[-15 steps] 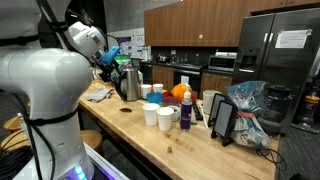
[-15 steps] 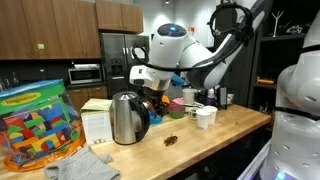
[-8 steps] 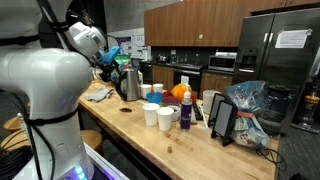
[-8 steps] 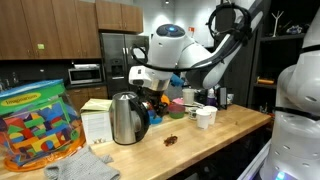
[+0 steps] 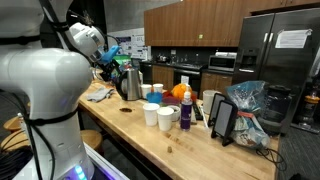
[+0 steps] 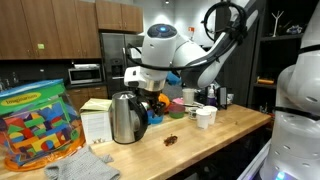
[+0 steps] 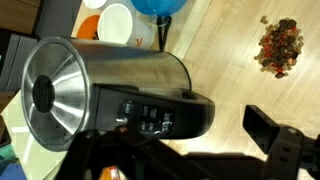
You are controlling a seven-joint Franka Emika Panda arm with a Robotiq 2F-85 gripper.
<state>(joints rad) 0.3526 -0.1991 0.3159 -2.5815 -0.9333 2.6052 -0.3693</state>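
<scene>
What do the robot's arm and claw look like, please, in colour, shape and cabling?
The arm is glossy white, with rounded, bulbous joint housings and dark grey bands at the seams. A black cable loops along it. In an exterior view, a blue glow shows low on the white body. The claw is black, with blocky, angular fingers.

The arm (image 6: pixel 212 52) reaches down, its gripper (image 6: pixel 150 93) pointing downward, jaws spread apart.
</scene>
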